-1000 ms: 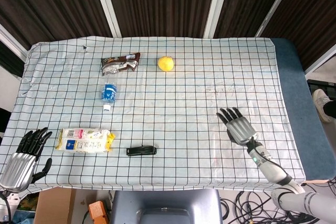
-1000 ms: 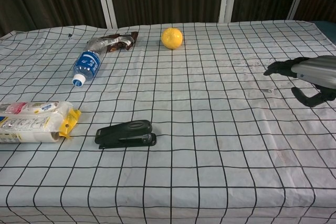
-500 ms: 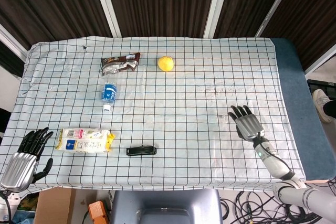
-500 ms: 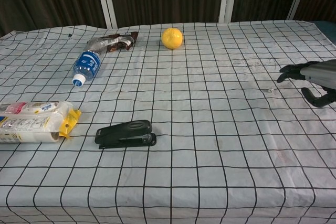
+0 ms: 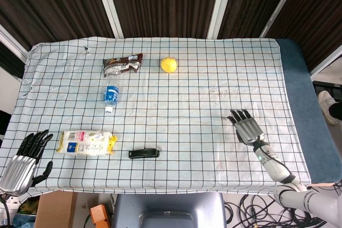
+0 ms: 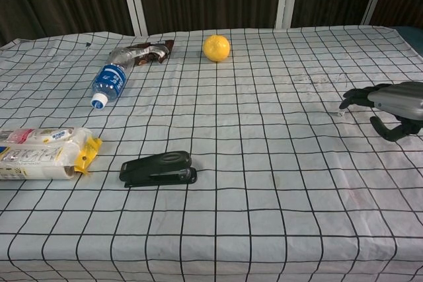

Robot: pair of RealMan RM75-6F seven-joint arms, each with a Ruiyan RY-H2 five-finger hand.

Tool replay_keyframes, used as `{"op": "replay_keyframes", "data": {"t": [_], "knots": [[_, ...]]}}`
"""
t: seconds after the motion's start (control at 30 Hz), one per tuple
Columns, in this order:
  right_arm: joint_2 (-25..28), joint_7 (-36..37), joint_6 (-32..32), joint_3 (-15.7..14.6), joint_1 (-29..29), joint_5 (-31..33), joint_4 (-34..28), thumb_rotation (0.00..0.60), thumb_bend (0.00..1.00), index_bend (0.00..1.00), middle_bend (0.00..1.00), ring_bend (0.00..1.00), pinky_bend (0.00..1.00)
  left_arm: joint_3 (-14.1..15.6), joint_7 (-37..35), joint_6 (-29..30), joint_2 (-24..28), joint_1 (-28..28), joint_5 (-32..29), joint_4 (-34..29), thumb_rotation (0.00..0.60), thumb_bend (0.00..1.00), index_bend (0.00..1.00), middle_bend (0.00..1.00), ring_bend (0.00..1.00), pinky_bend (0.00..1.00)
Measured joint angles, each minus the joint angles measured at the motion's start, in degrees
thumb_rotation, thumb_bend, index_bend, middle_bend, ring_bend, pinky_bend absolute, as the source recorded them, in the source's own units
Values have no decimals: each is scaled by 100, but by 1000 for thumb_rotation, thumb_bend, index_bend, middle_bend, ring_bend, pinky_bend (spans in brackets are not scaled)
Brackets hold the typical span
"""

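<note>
Right hand (image 5: pixel 247 130) rests empty on the table (image 5: pixel 214 68) at its right side, fingers spread, pointing away from the robot. Left hand (image 5: pixel 24 158) empty, fingers apart, off the near-left edge beside one snack pack (image 5: pixel 85 142), long axis left-right. One stapler (image 5: pixel 144 153) also lies left-right. One bottle (image 5: pixel 110 96), cap toward robot; one wrapper (image 5: pixel 123 64); one orange (image 5: pixel 169 64)

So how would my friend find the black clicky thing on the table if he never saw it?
Start at the checked tablecloth and go to its near edge, on the robot's left half. There a yellow and white food packet lies flat, and just beside it sits the stapler. It is the only all-black, long, narrow thing on the cloth; everything else nearby is bright or see-through.
</note>
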Motion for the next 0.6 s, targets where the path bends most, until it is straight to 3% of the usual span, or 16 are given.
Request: {"op": "replay_keyframes", "data": {"t": [0.6], "knots": [[42,-97,28,-182,-55,-117,-151,600,774,112,0,0,0,17,-56,43,27,13,34,4,600,474,0,0,5,65]]}}
